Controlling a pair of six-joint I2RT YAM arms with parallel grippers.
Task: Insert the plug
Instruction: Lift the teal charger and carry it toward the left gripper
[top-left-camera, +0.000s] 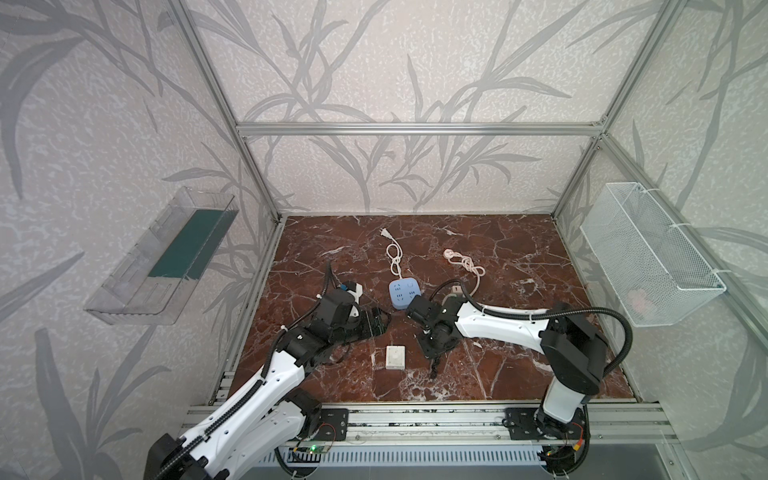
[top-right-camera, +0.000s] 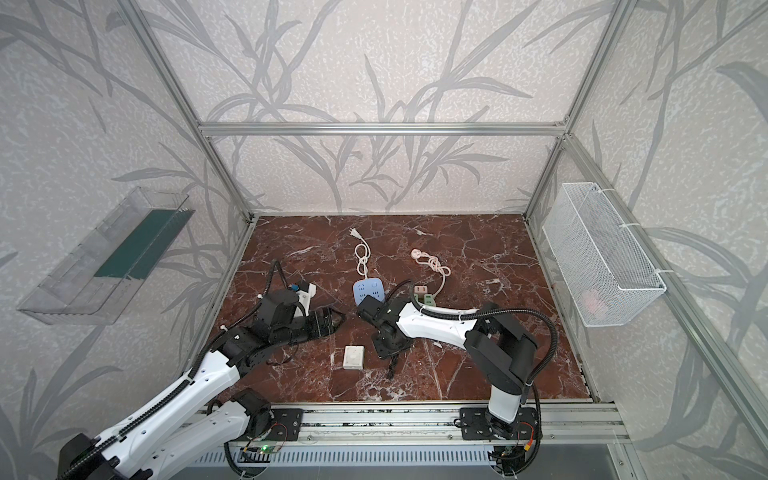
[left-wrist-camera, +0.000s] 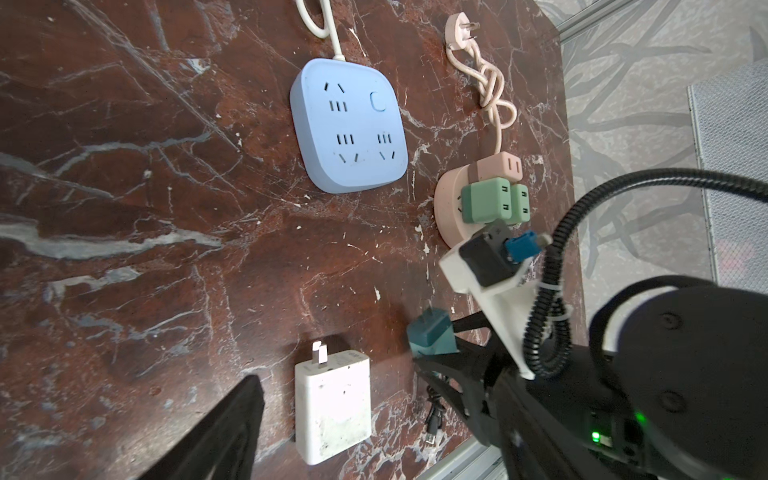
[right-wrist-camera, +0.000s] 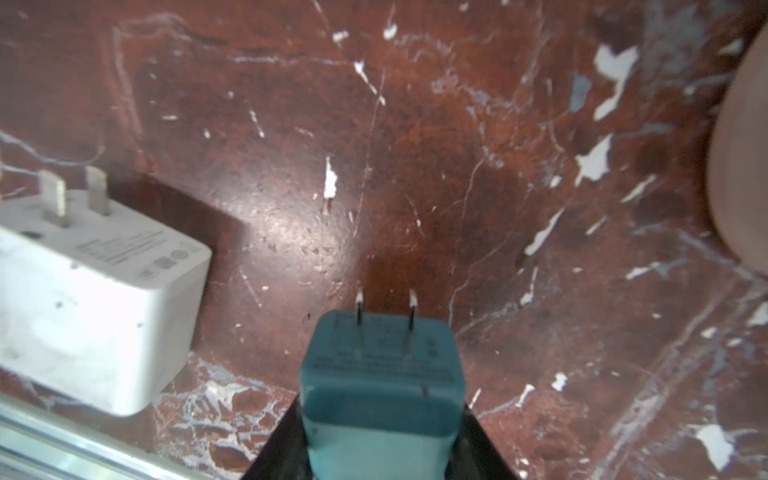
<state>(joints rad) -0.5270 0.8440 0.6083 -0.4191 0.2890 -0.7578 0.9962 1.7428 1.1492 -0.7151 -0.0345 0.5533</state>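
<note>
Teal plug (right-wrist-camera: 380, 365), right gripper (right-wrist-camera: 380, 436) clamping it, prongs out; strip (top-left-camera: 405, 293) at 11 o'clock; left gripper (top-left-camera: 381, 323) gaping wide.

Lab robot cell: aluminium frame (top-left-camera: 415, 129), wallpapered panels (top-left-camera: 415, 62)

Small print shows on the teal plug (right-wrist-camera: 380, 374) and the white charger (right-wrist-camera: 95, 299), but it is too blurred to read.
</note>
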